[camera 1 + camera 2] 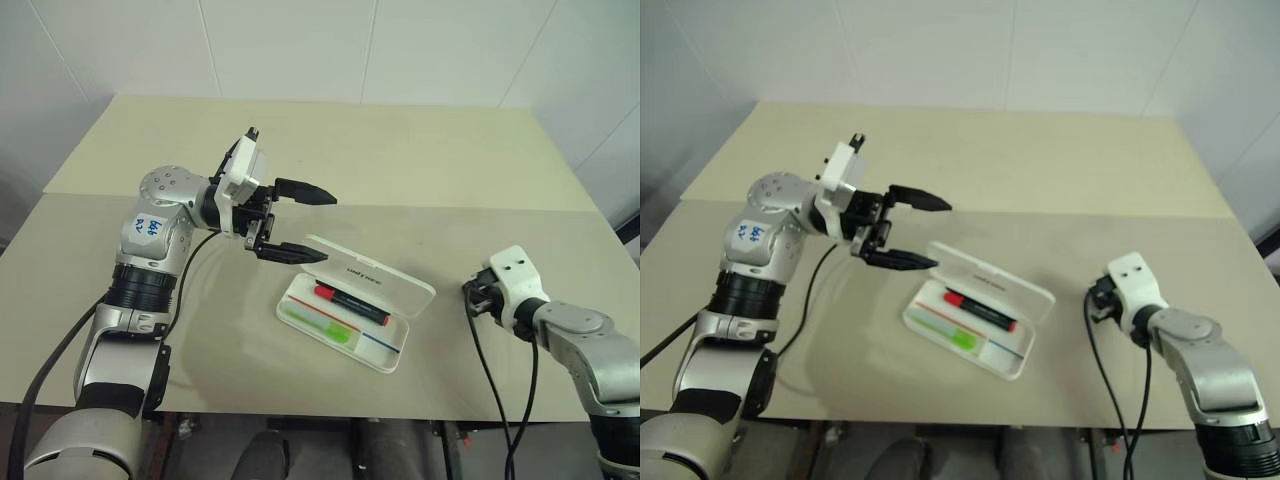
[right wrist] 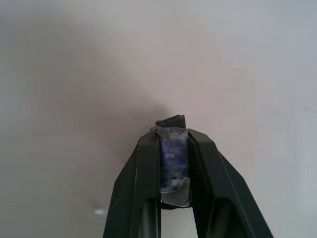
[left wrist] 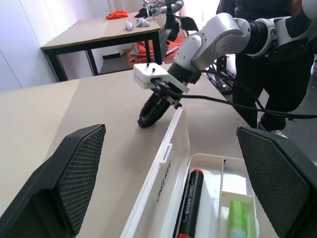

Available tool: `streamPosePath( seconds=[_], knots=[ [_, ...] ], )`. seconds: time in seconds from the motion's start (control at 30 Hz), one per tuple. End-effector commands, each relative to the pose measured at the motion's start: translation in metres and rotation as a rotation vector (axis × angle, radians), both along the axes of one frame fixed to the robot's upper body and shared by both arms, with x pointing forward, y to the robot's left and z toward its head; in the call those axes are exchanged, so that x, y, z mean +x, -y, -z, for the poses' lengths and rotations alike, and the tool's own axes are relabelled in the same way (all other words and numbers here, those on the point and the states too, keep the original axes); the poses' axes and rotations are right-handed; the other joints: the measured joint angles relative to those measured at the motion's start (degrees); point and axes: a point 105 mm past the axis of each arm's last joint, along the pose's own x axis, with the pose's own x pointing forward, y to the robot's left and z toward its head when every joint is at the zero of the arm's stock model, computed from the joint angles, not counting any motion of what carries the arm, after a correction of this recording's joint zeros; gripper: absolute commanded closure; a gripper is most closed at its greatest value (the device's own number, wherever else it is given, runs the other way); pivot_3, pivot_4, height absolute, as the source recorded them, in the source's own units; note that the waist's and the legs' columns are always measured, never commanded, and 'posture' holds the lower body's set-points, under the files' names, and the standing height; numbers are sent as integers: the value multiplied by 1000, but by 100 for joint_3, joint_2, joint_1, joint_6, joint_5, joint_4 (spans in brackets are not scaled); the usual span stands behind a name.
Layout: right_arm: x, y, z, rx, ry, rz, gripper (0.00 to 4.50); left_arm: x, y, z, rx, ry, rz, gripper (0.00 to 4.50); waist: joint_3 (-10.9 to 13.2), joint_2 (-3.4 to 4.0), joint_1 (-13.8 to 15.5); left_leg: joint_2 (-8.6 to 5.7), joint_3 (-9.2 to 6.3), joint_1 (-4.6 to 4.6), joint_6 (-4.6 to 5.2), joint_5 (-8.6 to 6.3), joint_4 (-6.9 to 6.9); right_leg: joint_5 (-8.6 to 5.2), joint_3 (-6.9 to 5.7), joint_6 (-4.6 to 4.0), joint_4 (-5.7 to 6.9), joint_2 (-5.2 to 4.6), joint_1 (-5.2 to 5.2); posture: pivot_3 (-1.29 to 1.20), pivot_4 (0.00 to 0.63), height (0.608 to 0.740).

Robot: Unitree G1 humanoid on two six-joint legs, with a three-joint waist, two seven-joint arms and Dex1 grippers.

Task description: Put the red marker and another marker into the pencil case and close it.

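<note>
While my left jaws [image 1: 300, 222] hang apart above the white hinged plastic pencil case [image 1: 400, 352], holding red-capped marker [image 1: 352, 305] and green highlighter [image 1: 322, 327], a careless push might skid it; my right jaws [image 3: 148, 115], together, seemingly pinch something small.

Silver-grey arms [image 1: 150, 250] are seen, with white wrist housings, black fingers [image 1: 305, 192], black cables and a blue-scribbled label.

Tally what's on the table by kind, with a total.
Markers: 2, a red marker and a green highlighter, both in the case
Pencil cases: 1, white case, lid open
Total: 3
</note>
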Motion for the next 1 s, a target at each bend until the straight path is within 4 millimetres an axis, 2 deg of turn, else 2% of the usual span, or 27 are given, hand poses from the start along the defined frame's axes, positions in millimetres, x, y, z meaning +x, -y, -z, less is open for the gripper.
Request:
streamPosePath(
  seconds=[0.03,0.23,0.43,0.6,0.73,0.8,0.87,1.0],
  knots=[
    [-3,8,-25,-44,77,15,4094,-4,1,-22,-54,51,35,0,3,6,1,1,1,-32,-4,3,0,-2,0,-3,22,2,-39,0,150,740],
    [-2,8,-53,-87,158,5,4094,-5,3,-23,-69,42,49,0,23,38,-18,4,26,-57,0,0,-3,-2,3,-3,19,2,-67,0,150,740],
    [3,-8,-87,-80,284,-45,4094,-6,4,-23,-78,37,62,0,25,40,-16,4,31,-51,1,0,2,-1,8,-1,7,4,-66,0,150,740],
    [0,-36,-122,-13,433,-157,4094,-8,4,-22,-81,29,74,0,25,41,-18,7,31,-48,-1,1,3,-2,8,-2,16,7,-66,0,150,740],
    [-10,-64,-153,87,552,-281,4094,-14,4,-20,-87,12,89,0,26,43,-22,8,31,-49,-1,1,3,-2,9,-2,34,7,-66,0,150,740],
    [-12,-69,-157,106,564,-297,4094,-15,3,-20,-88,9,91,0,26,43,-16,10,30,-49,-1,1,3,-2,8,-2,35,8,-66,0,150,740],
    [-21,-83,-162,150,568,-385,4094,-18,2,-20,-86,5,97,0,26,43,-15,10,29,-49,-1,1,2,-2,7,-2,34,8,-66,0,150,740],
    [-40,-105,-156,185,510,-546,4094,-27,2,-17,-80,-3,113,0,26,43,-10,10,28,-51,-1,1,2,-2,6,-2,33,6,-65,0,150,740]
  ],
)
